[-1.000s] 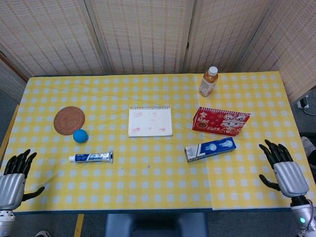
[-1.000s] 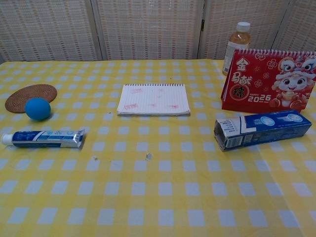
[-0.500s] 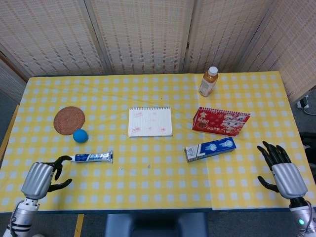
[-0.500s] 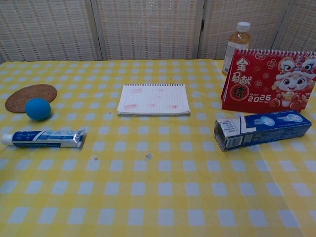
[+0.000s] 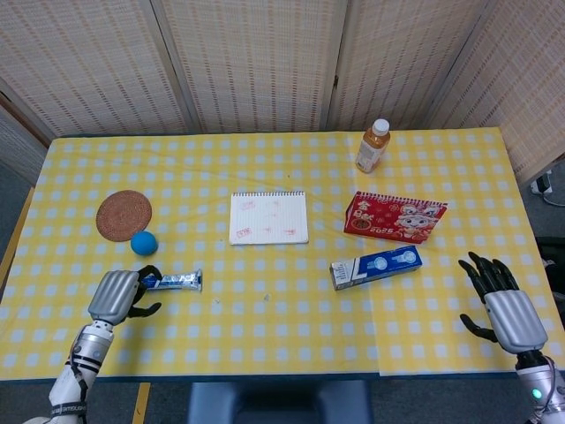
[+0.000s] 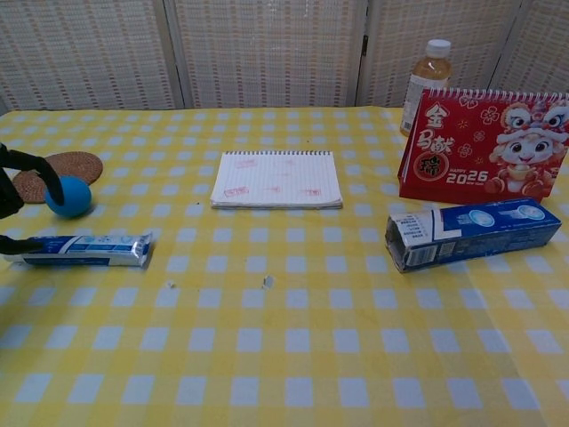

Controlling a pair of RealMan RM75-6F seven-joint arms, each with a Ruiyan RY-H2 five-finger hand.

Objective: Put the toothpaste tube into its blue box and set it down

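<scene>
Where half a second ago it hung at the near left corner, the left hand (image 5: 117,297) has come right and farther in, its dark fingers (image 6: 27,169) now arched apart over the cap end of the toothpaste tube (image 5: 174,281); whether they touch it I cannot tell. The tube lies flat on the counter (image 5: 282,344), near the blue ball (image 5: 144,242). The blue box (image 5: 376,267) has not moved, well right of the tube. Only the head view shows the right hand (image 5: 501,305), spread wide and holding nothing at the near right edge.
</scene>
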